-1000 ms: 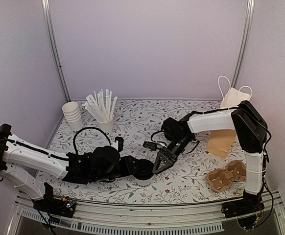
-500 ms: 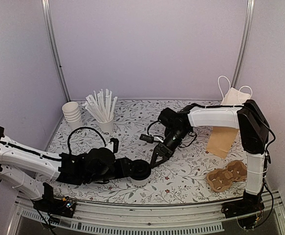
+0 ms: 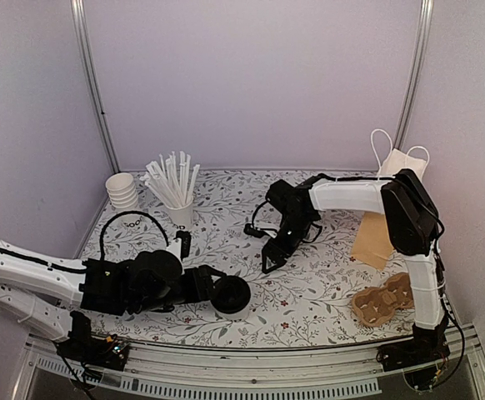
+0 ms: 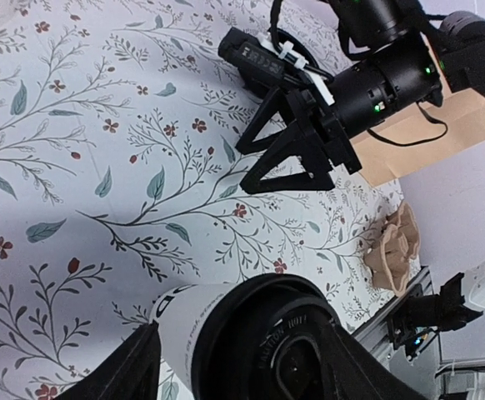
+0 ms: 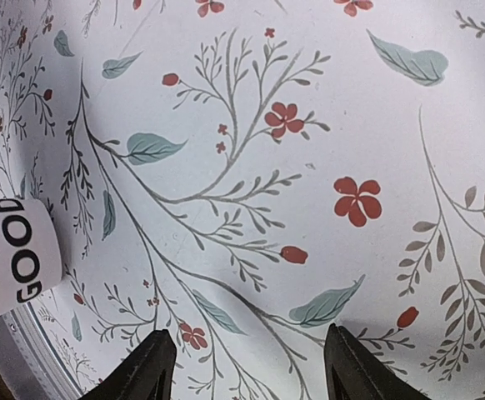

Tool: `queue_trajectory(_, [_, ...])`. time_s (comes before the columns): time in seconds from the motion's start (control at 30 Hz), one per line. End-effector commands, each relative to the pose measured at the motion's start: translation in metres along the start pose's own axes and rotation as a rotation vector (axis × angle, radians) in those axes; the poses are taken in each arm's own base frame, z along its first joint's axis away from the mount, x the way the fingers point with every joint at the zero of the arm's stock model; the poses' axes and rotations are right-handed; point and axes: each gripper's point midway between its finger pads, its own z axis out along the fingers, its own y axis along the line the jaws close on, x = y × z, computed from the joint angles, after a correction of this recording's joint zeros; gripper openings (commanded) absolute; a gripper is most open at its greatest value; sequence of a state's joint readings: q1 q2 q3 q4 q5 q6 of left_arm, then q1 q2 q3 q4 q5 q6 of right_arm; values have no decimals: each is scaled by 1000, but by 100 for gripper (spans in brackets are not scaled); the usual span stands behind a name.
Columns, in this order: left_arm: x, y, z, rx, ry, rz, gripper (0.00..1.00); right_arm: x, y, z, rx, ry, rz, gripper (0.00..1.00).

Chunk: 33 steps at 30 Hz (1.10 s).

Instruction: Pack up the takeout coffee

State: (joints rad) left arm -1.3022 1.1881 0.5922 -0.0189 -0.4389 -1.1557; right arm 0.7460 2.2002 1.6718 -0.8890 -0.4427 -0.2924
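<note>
The takeout coffee (image 3: 230,295) is a white paper cup with a black lid, near the table's front centre. My left gripper (image 3: 213,288) is part open around it. In the left wrist view the cup (image 4: 184,321) and its lid (image 4: 292,350) sit between my fingers (image 4: 117,375). My right gripper (image 3: 269,263) is open and empty, hanging just above the floral tablecloth behind and right of the cup. It also shows in the left wrist view (image 4: 284,154). The right wrist view shows the cup's base with dark print (image 5: 13,258) at the left edge and my fingertips (image 5: 147,367) apart.
A stack of lidless white cups (image 3: 123,195) and a cup of white straws (image 3: 176,187) stand at the back left. A brown paper bag (image 3: 376,237) lies at the right. A cardboard cup carrier (image 3: 382,302) sits at the front right.
My left gripper has carried the coffee cup leftward. My right gripper has drawn away from the cup, back and downward, with its jaws open.
</note>
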Motion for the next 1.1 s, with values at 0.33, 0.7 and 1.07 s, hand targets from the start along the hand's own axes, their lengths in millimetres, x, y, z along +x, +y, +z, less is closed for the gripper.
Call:
queue_trajectory(0.33, [34,12,28,-74,112,119,68,-5,13,-18,-1,-43,-48,65])
queue_trajectory(0.7, [48,28,28,-116,165,111,60,1,103,-74,-392,-176,-95,68])
queue_trajectory(1.07, [69,48,34,-146,229,72,54,25,145,-66,-535,-122,-144,79])
